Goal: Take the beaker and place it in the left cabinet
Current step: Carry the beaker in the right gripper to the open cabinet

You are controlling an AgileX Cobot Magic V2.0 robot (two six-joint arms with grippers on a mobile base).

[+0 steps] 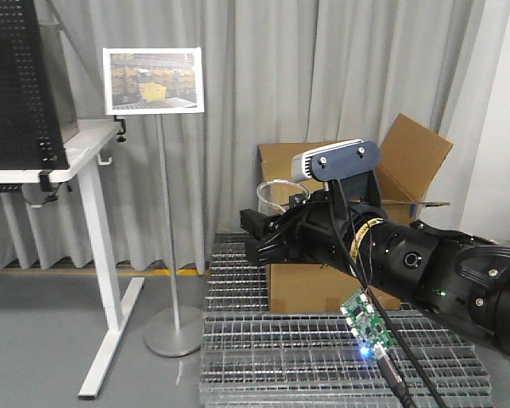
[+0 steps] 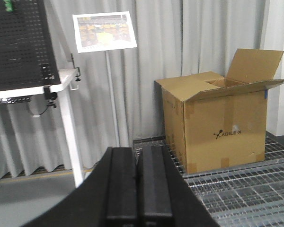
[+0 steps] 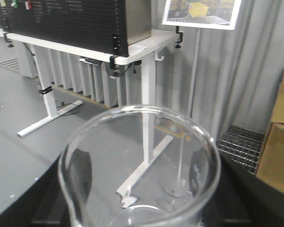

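Note:
The beaker, clear glass with a pour spout, fills the lower half of the right wrist view. My right gripper is shut on it, with a dark finger pressed against each side of the glass. In the front view the beaker is held in the air by the right gripper, in front of a cardboard box. My left gripper is shut with nothing between its fingers, and it does not appear in the front view. The left cabinet is out of view.
An open cardboard box stands on a metal grating platform. A white desk with a black pegboard panel is at the left. A sign stand rises between them. Grey curtains hang behind.

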